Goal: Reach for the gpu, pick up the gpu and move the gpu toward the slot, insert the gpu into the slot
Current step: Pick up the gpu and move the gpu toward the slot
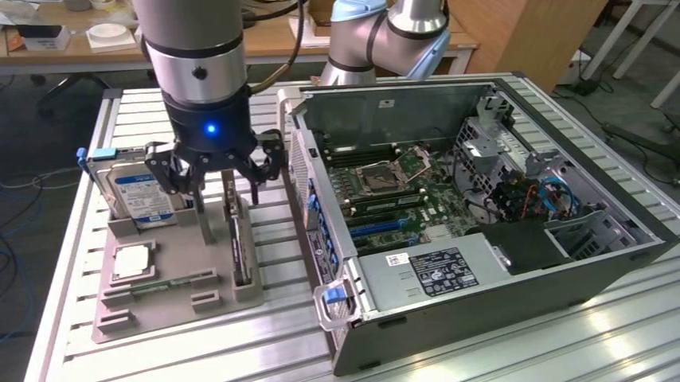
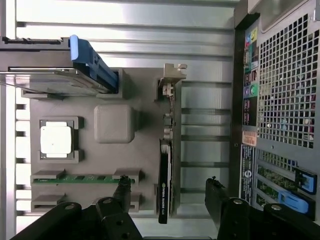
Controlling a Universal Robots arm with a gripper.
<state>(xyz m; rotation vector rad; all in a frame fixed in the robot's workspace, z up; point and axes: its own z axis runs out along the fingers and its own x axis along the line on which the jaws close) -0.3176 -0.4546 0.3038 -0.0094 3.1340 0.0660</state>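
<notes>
One gripper (image 1: pixel 225 191), spread wide, straddling the gpu (image 2: pixel 165 165) standing on edge, its small label unreadable.

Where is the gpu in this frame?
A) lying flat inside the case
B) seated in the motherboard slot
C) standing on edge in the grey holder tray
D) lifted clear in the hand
C: the gpu stands on edge in the grey holder tray, with the open hand straddling it.
</notes>
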